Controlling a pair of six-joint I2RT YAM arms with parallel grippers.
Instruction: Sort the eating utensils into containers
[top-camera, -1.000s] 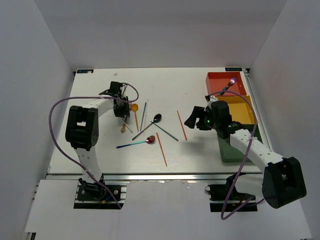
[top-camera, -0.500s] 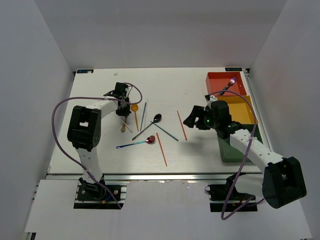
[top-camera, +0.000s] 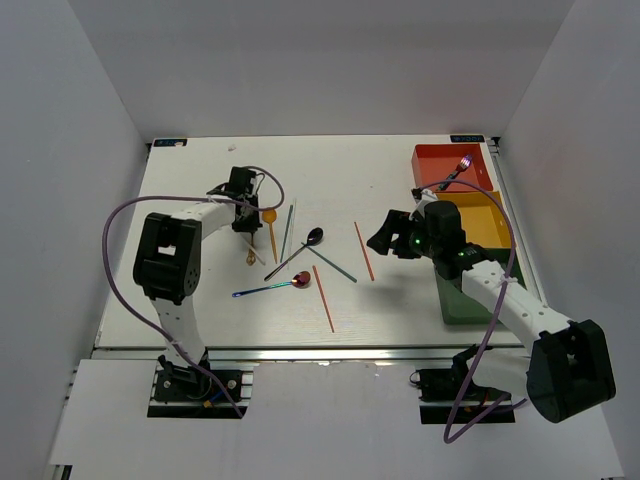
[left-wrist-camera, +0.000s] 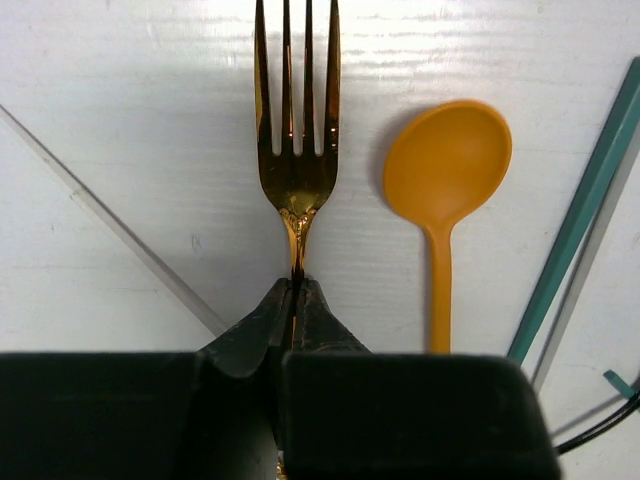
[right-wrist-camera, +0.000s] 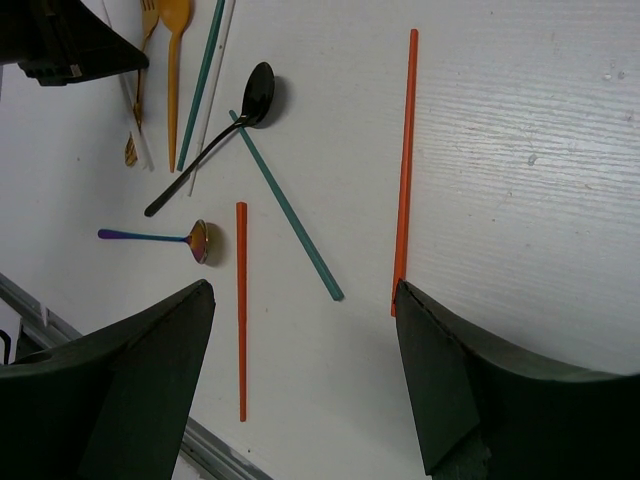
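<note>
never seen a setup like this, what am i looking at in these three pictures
Two robot arms are bolted at the near edge of a white table. One picture looks down from above. The other two come from a camera on each wrist. The left gripper is shut on a gold fork, beside an orange spoon. The right gripper hangs open and empty above orange chopsticks, a teal chopstick and a black spoon. A red tray, yellow tray and green tray sit on the right.

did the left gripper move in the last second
Yes, the left gripper moved slightly and closed on the gold fork.
</note>
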